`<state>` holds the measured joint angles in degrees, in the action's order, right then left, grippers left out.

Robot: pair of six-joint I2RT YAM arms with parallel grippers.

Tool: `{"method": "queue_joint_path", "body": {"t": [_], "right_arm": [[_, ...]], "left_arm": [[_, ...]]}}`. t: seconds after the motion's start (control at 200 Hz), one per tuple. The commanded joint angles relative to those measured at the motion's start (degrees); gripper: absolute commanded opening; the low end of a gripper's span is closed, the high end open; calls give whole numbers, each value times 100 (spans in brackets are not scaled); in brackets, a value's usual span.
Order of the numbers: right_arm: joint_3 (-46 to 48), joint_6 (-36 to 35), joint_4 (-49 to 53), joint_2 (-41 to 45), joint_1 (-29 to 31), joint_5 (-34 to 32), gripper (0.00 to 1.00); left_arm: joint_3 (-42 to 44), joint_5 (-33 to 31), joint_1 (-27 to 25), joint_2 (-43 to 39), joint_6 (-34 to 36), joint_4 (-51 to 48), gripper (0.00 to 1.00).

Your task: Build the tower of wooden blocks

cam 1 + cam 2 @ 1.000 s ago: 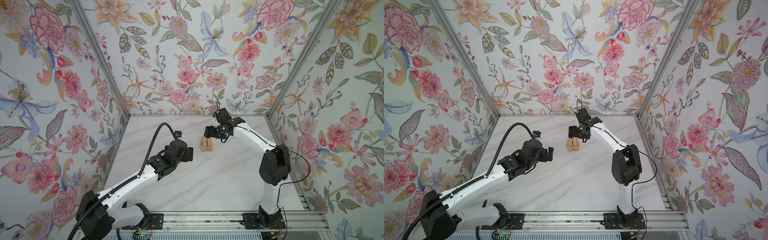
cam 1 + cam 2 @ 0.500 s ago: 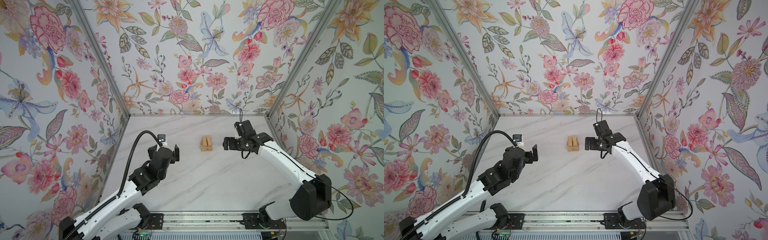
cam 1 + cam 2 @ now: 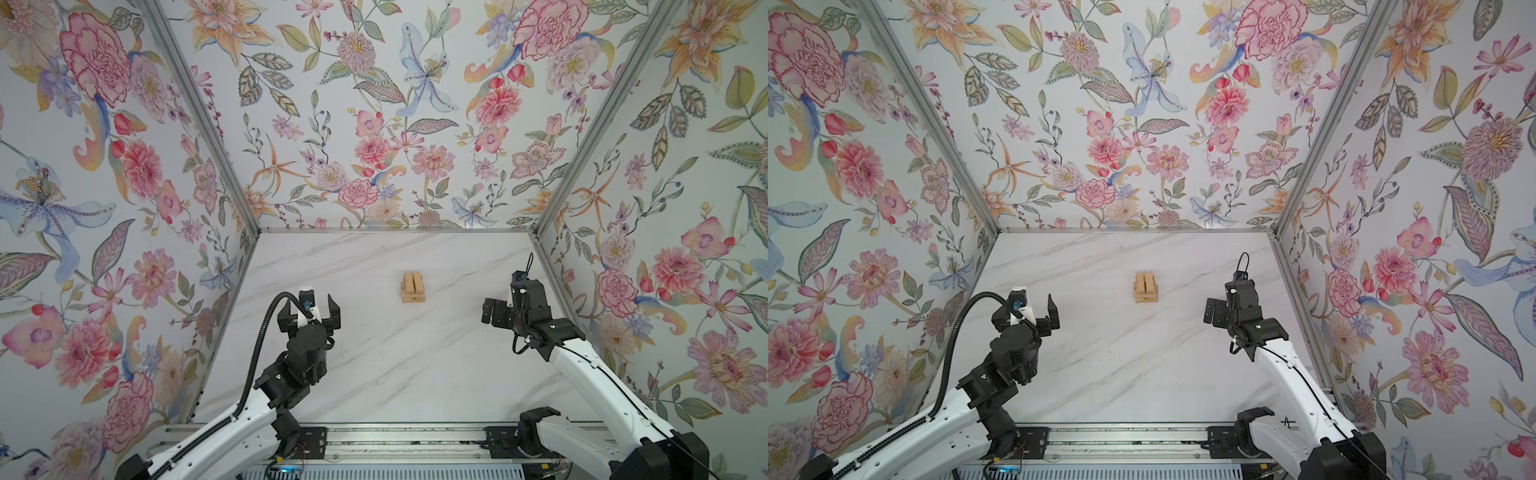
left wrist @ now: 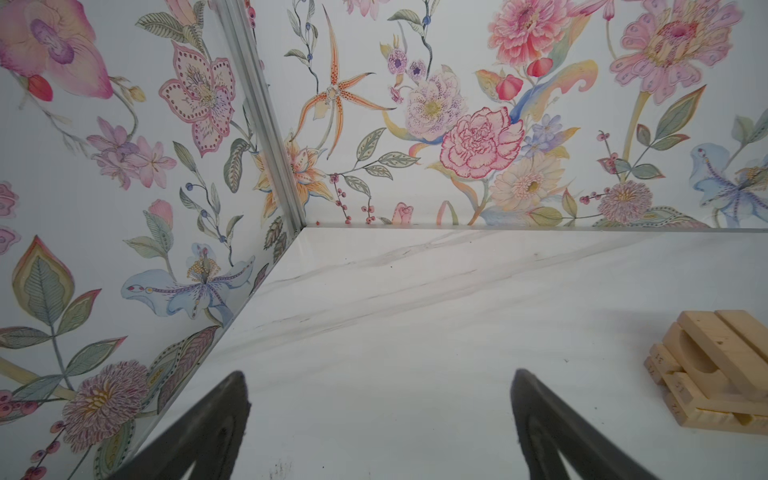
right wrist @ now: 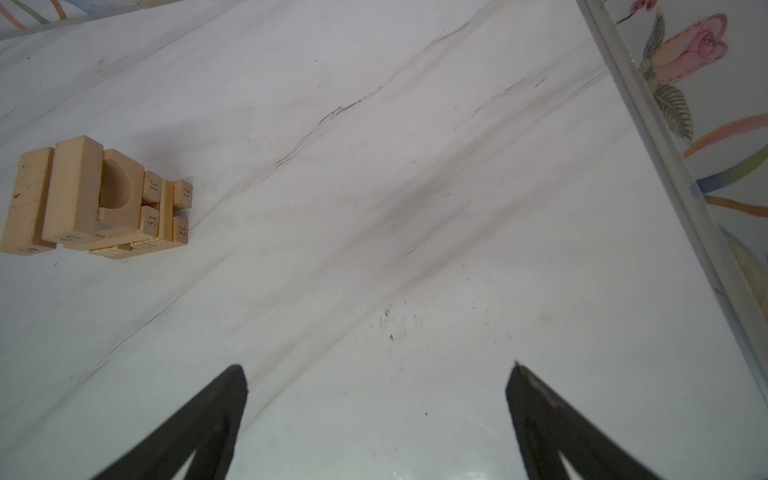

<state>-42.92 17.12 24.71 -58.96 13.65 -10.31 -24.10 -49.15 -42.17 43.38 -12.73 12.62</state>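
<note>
The tower (image 3: 413, 287) (image 3: 1145, 287) is a compact stack of tan wood blocks in crossed layers, standing alone mid-table. Two plain bars lie side by side on top. Below them the right wrist view shows an arch block and small blocks with numbered ends in the tower (image 5: 95, 199). My left gripper (image 3: 309, 307) (image 4: 378, 382) hovers open and empty to the left of the stack, well apart from it; the tower (image 4: 715, 374) sits off to one side of its jaws. My right gripper (image 3: 492, 311) (image 5: 376, 374) is open and empty to the stack's right, also apart.
White marble tabletop (image 3: 386, 365) is enclosed by floral walls on the left, back and right, with metal corner posts (image 3: 249, 216). The rail (image 3: 399, 440) carrying both arm bases runs along the front edge. No loose blocks show on the table.
The right gripper has drawn away from the tower to the right and toward the front. The left arm has pulled back to the left front. The tower has stayed put.
</note>
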Motion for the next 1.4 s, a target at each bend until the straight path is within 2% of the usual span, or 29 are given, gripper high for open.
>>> {"method": "queue_joint_path", "body": {"t": [0.0,0.145,0.265,0.42,0.641,0.771,0.831,0.946,1.011,1.061,1.216,1.251,1.286,1.346,1.396], "right_arm": [[379,-565,-924,-13,-100,124,99],[1405,-959,-2582,308,-99,119,99],[2054,-1422,-3886,442,-170,-368,99],[2136,-1489,-4729,-201,-663,-243,99],[2587,-1037,-6524,-1070,-1236,208,99],[2759,-1039,-7536,-1666,-1403,345,99],[2669,-1195,-7444,-1723,-1485,602,99],[2705,-1379,-7824,-1848,-1504,542,99],[2927,-1452,-8510,-2100,-1501,502,99],[3023,-1550,-8945,-2326,-1460,561,99],[2788,-2108,-9356,-3079,-1088,776,99],[2709,-2047,-8975,-2954,-1130,763,99],[2572,-1947,-8540,-2879,-1226,858,99],[2590,-1855,-8855,-3011,-1368,1109,99],[2548,-1870,-8614,-2936,-1365,1107,99]], "left_arm": [[283,-360,237,447,468,1028,99],[529,109,699,907,436,1771,100],[701,342,1164,1248,580,2457,99],[844,692,1924,1861,907,3432,99],[957,1313,2900,2719,1119,4693,99],[1112,1615,3163,3396,1258,5681,99],[1231,1710,3204,3735,1294,6268,99],[1532,1909,3241,4381,1403,7347,99],[1465,2125,3265,4226,1304,6871,99],[1419,2255,3341,4318,1305,6955,99],[1204,2787,3553,4561,1163,6790,99],[1286,2855,3585,4818,1216,7163,99],[1216,2867,3597,4705,1118,6784,99],[1191,3121,3718,4714,1083,6773,99],[1199,3150,3726,4706,1075,6792,99]]}}
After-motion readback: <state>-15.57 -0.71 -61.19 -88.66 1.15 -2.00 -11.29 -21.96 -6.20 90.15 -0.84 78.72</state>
